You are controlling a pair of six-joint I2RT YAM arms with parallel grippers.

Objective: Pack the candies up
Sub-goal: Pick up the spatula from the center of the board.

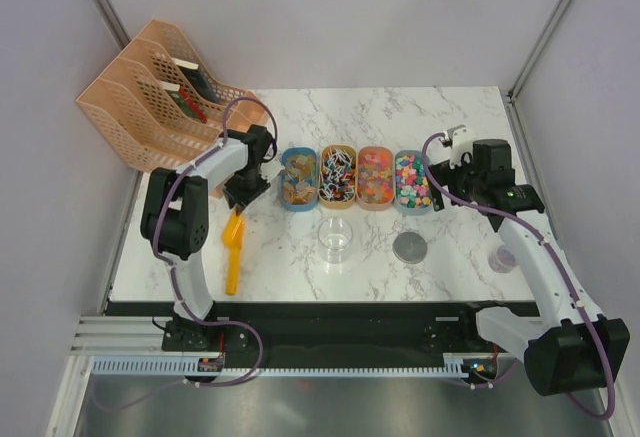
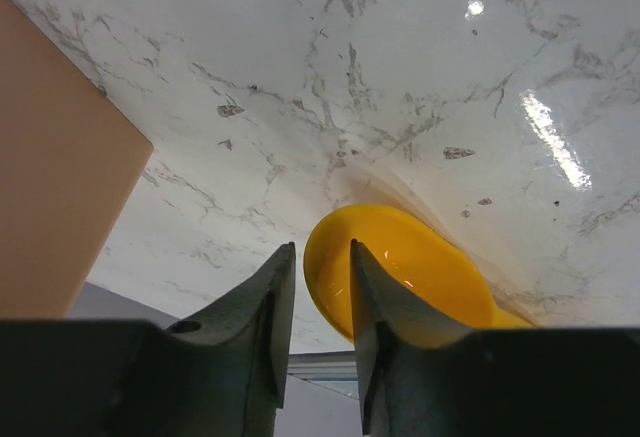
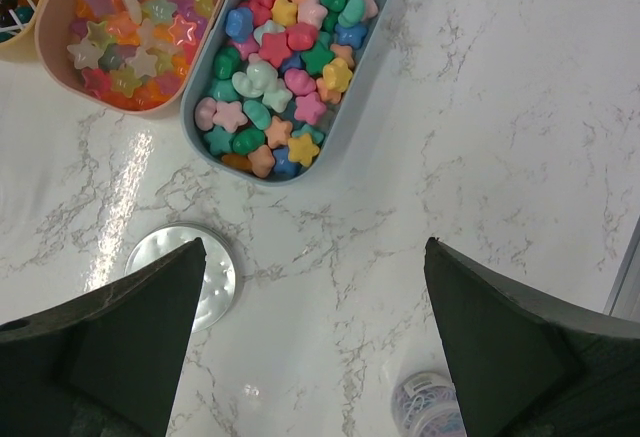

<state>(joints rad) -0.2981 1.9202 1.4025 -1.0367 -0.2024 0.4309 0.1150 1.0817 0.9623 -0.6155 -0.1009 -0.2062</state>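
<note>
where the candies sit: the candies (image 1: pixel 375 177) fill four oval trays (image 1: pixel 284 182) set side by side in a row across the middle of the bench (image 1: pixel 470 107).
right-end tray: mixed star and rounded sweets in pink, green, blue, orange and yellow, heaped to the rim.
next tray to its left: translucent star sweets.
left claw (image 2: pixel 322 247): low over the bench, left of the tray row, near the peach file racks (image 1: pixel 150 87). fingers stand narrowly apart with the scoop's bowl showing in the gap. nothing seen clamped between them.
scoop (image 1: pixel 233 247): yellow, lying on the bench. its bowl end is just under the left claw and its handle runs toward the near edge. from the left wrist, the bowl shows past the fingertips. cannot tell whether they touch.
right claw (image 3: pixel 320 337): fingers spread wide, holding nothing, hanging above bare bench just beside the right-end tray.
clear cup (image 1: pixel 336 240): upright in front of the trays, no sweets visible inside.
round lid (image 1: pixel 409 247): flat on the bench, right of the cup.
small tub (image 1: pixel 503 257): near the right edge, well apart from the trays.
</note>
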